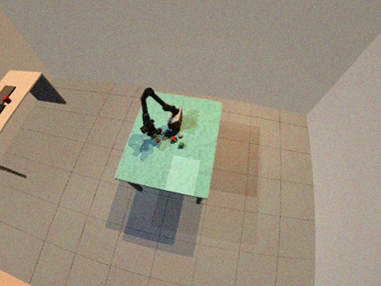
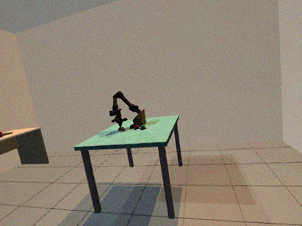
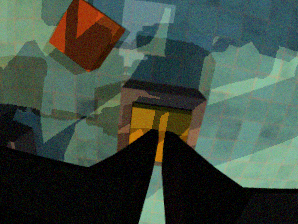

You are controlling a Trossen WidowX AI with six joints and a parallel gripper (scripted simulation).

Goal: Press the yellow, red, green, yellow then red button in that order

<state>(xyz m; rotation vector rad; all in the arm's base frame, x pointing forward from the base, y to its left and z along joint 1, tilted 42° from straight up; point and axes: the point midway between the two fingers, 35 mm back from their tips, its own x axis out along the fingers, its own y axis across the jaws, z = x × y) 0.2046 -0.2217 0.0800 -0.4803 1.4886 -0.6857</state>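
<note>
My gripper (image 3: 160, 138) (image 2: 121, 126) is shut and empty, pointing down. In the wrist view its fingertips are over the yellow button (image 3: 143, 118) and cover the near part of its cap. The cap looks sunk inside its square brown housing; whether it is fully bottomed out cannot be told. The red button (image 1: 173, 139) (image 2: 136, 127) and the green button (image 1: 181, 145) (image 2: 143, 127) stand to the right of the gripper in the top and exterior views, near the arm's base. They are out of the wrist view.
An orange-red block (image 3: 87, 36) (image 1: 157, 140) lies beyond the yellow button, up and left in the wrist view. Another button's housing (image 3: 19, 134) shows at the left edge there, partly behind the finger. The green table (image 1: 140, 172) (image 2: 111, 140) carries the arm. A small pale object (image 1: 180, 135) lies near the red button.
</note>
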